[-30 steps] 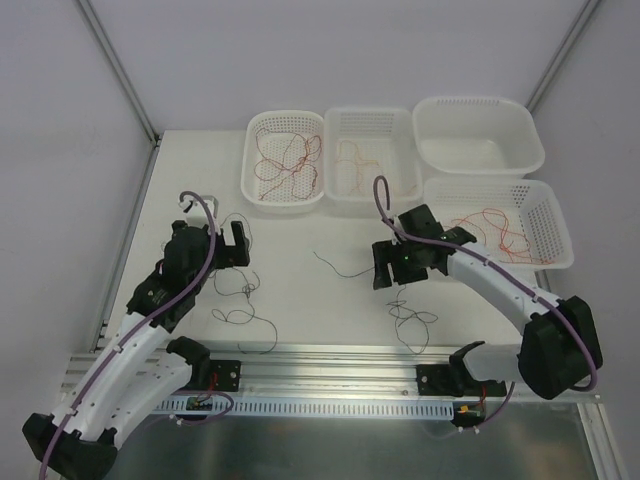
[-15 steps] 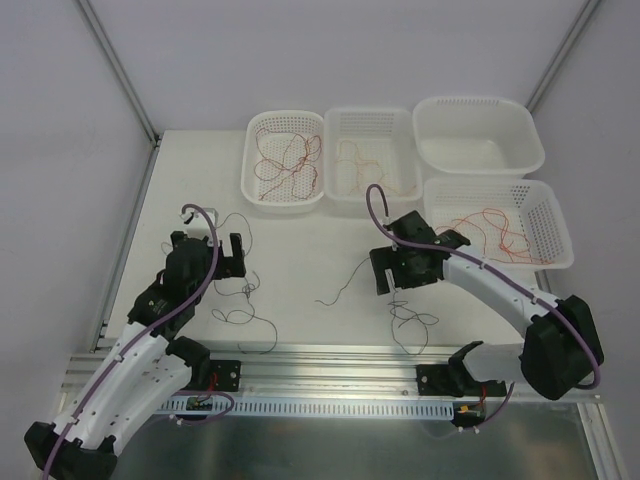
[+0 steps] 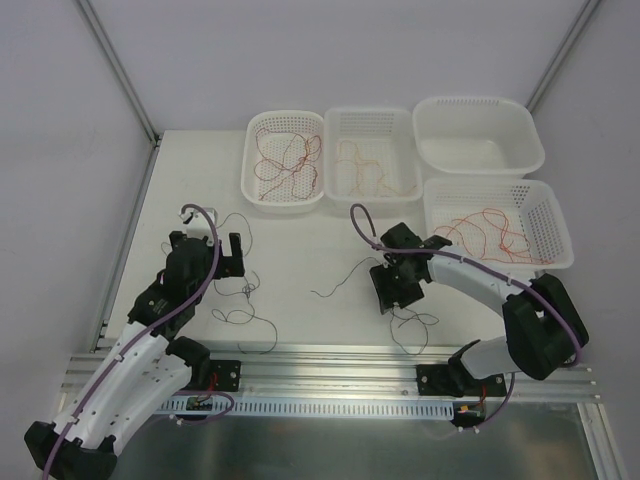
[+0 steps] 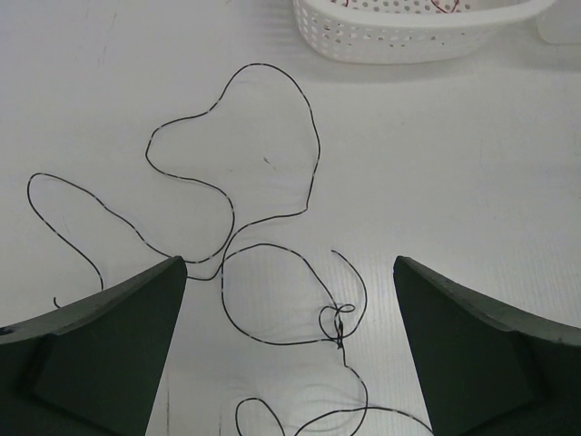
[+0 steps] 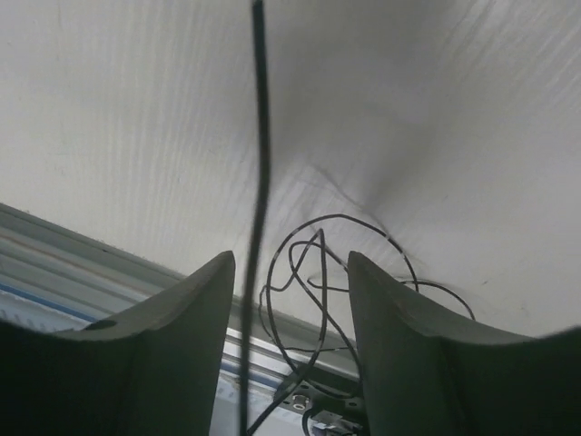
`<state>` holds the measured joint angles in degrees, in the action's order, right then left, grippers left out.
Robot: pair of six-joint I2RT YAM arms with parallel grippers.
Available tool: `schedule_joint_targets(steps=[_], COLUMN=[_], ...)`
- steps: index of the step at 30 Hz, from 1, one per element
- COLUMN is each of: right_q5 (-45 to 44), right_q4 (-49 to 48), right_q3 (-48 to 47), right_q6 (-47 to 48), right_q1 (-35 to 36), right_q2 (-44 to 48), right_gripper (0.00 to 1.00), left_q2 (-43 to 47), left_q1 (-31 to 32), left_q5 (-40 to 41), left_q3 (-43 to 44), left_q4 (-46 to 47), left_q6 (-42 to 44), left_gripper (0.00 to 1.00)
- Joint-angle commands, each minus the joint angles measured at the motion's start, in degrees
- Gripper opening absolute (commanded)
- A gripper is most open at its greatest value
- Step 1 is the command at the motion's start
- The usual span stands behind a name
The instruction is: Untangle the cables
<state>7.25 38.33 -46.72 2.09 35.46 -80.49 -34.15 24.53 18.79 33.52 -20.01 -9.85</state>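
A white table sits between plain pale walls.

Surface: a white table is carrying everything.
Far edge: four white containers are standing clustered, namely the left basket, middle basket, far-right tub and near-right basket.
Near left: a black cable is lying in open loops, one small knot showing.
Near right: a black cable coil is lying loosely bunched.

Loses the black cable past the bottom edge of the left wrist view, crops the basket at the top. Blurs a dark strand between the right fingers; contact impossible to tell.
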Motion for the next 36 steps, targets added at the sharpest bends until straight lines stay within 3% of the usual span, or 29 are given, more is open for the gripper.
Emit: schedule_joint_targets(steps=[1, 3, 4, 10, 16, 19, 24, 28, 36], right_q5=[2.42, 2.60, 2.60, 2.52, -3.10, -5.56, -4.44, -6.78, -11.03], right_q4=[-4.13, -4.58, -4.84, -3.80, 8.32, 15.45, 20.82, 17.76, -5.35], right_q3=[-0.12, -1.00, -1.35, -5.03, -18.82, -32.00, -56.14, -66.91, -66.04], right_q6=[0.73, 1.07, 1.51, 3.18, 6.70, 9.42, 11.71, 12.41, 10.31], right_q1=[0.31, 0.48, 0.48, 0.40, 0.22, -1.27, -10.14, -16.64, -27.36], right_q2=[-1.24, -2.04, -2.30, -0.38, 7.35, 9.47, 9.12, 5.79, 0.25], right_gripper=[0.53, 0.39, 0.28, 0.01, 0.01, 0.01, 0.01, 0.01, 0.01], left_q2=[1.01, 1.02, 1.10, 1.46, 1.72, 1.72, 1.89, 1.81, 0.67], left_q1=[-0.28, -0.28, -0.28, -0.28, -0.28, -0.28, -0.28, -0.28, -0.28], left_q5=[2.92, 3.01, 3.01, 2.92, 2.48, 2.22, 2.31, 1.96, 2.04], left_q3=[0.15, 0.14, 0.14, 0.06, 0.14, 0.23, 0.14, 0.14, 0.06], left_q4=[0.76, 0.85, 0.76, 0.85, 0.76, 0.85, 0.76, 0.76, 0.76], left_q6=[0.53, 0.53, 0.53, 0.71, 0.97, 1.06, 1.14, 1.06, 1.14], left_gripper=[0.99, 0.99, 0.99, 0.99, 0.99, 0.99, 0.99, 0.99, 0.99])
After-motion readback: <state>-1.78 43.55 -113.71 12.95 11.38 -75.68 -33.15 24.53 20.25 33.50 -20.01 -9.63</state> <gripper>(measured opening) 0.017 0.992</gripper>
